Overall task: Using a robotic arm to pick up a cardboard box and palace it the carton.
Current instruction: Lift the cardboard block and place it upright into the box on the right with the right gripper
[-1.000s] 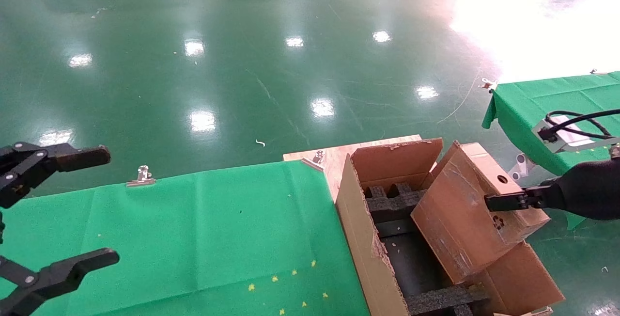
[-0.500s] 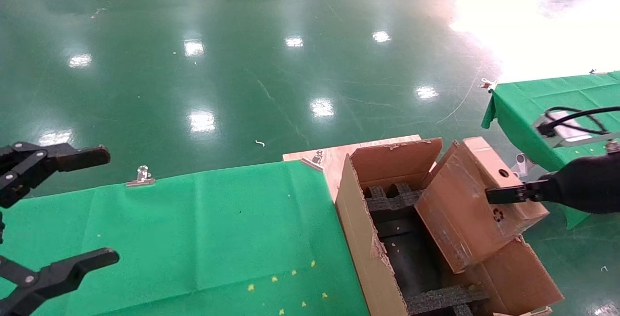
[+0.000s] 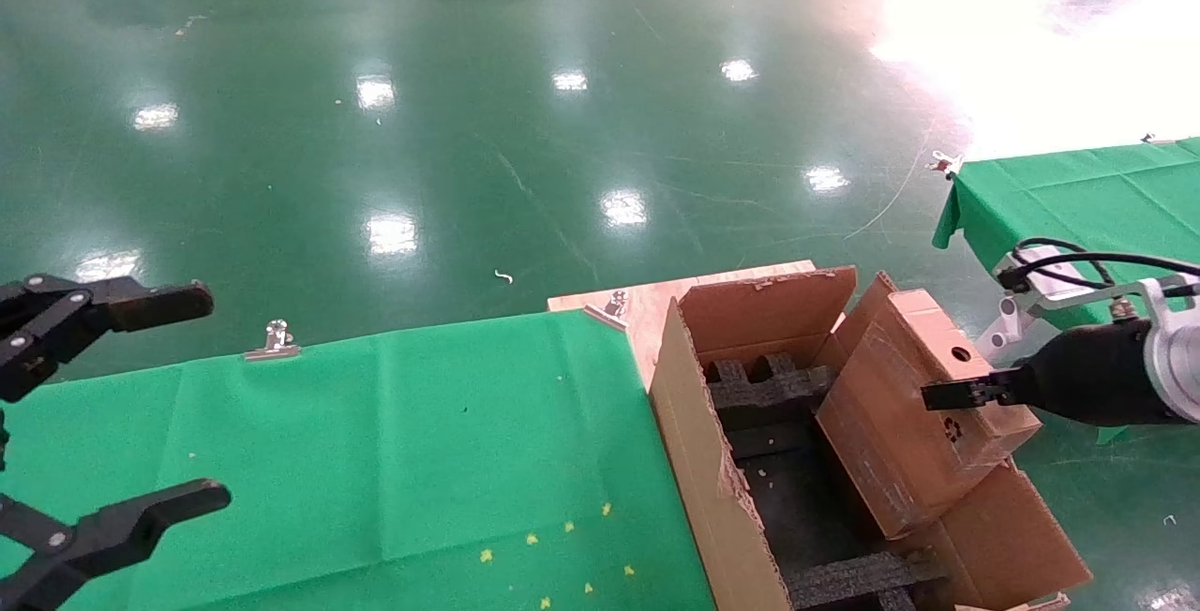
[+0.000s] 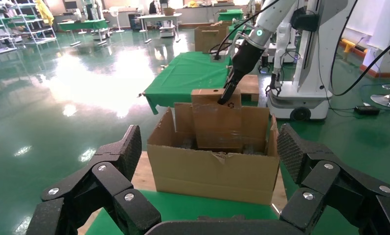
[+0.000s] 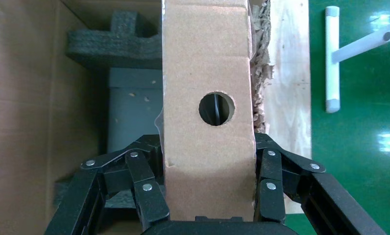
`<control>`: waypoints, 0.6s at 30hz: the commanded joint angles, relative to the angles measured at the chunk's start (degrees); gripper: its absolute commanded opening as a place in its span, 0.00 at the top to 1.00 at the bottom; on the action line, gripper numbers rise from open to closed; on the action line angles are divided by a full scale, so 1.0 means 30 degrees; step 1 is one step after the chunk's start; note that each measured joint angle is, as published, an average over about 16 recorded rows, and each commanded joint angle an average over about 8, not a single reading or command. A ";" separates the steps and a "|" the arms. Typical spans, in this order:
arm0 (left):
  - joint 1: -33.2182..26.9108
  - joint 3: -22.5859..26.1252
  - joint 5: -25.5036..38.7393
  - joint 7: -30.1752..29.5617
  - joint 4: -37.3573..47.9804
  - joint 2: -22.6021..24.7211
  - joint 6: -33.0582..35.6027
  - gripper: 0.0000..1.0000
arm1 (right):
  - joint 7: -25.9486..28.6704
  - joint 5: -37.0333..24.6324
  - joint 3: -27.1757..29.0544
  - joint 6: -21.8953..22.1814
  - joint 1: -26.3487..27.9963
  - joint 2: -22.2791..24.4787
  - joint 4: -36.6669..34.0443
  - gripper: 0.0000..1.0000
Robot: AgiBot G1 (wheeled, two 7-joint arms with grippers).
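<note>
1. Right gripper (image 3: 947,394), in the head view, clamps the cardboard box (image 3: 923,409), tilted and partly inside the carton (image 3: 698,461); its lower edge could catch on a black foam insert (image 3: 764,386).
2. Left wrist view: left gripper (image 4: 207,161) is parked with fingers spread, well apart from the carton.
3. Right wrist view: fingers (image 5: 149,183) squeeze the box's sides, so releasing while tilted could jam it.

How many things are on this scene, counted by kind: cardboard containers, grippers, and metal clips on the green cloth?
Cardboard containers: 2, the cardboard box and the carton
Grippers: 2, the right gripper shut on the cardboard box, the left gripper open over the green cloth
Metal clips: 2, and
Total: 6
</note>
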 commanded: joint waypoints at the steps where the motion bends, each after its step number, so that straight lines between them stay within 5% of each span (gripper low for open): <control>1: 0.0000 0.0000 0.0000 0.0000 0.0000 0.0000 0.0000 0.00 | 0.0332 -0.0279 -0.0133 0.0164 -0.0171 -0.0175 -0.0006 1.00; 18: 0.0000 0.0001 -0.0001 0.0001 0.0000 -0.0001 0.0000 0.00 | 0.3408 -0.2750 -0.0722 0.1786 -0.1092 -0.1006 0.0037 1.00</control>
